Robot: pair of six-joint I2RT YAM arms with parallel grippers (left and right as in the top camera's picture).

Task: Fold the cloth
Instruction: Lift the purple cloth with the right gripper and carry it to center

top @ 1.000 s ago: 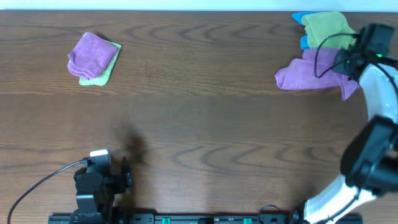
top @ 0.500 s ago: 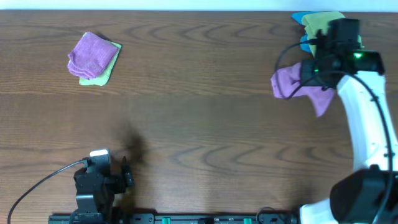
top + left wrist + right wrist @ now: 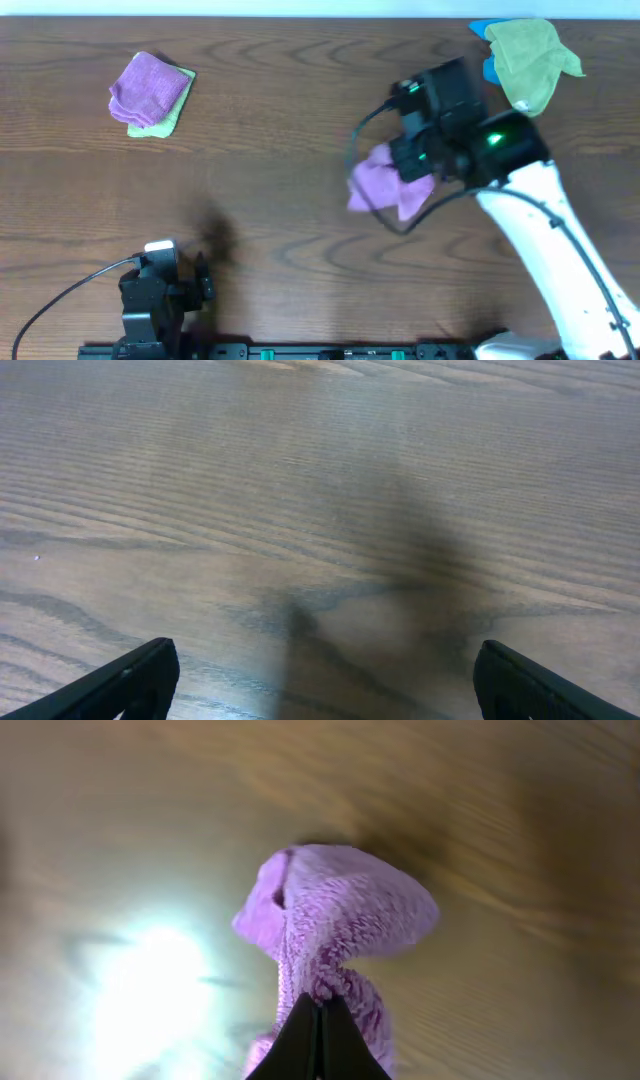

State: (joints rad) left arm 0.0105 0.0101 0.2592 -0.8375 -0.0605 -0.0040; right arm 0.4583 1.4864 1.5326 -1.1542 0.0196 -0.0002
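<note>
My right gripper (image 3: 408, 178) is shut on a purple cloth (image 3: 378, 182) and holds it bunched above the middle-right of the table. In the right wrist view the purple cloth (image 3: 335, 920) hangs crumpled from the closed fingertips (image 3: 320, 1007). My left gripper (image 3: 195, 280) is open and empty near the front left edge; in the left wrist view its two fingertips (image 3: 320, 675) stand wide apart over bare wood.
A folded purple cloth on a green one (image 3: 150, 92) lies at the back left. A green cloth (image 3: 530, 55) on a blue one (image 3: 484, 30) lies at the back right corner. The wooden table (image 3: 280, 180) spans the view.
My right gripper lifted the purple cloth off the back right pile and carried it left and forward toward the table's middle. The left arm has not moved.
</note>
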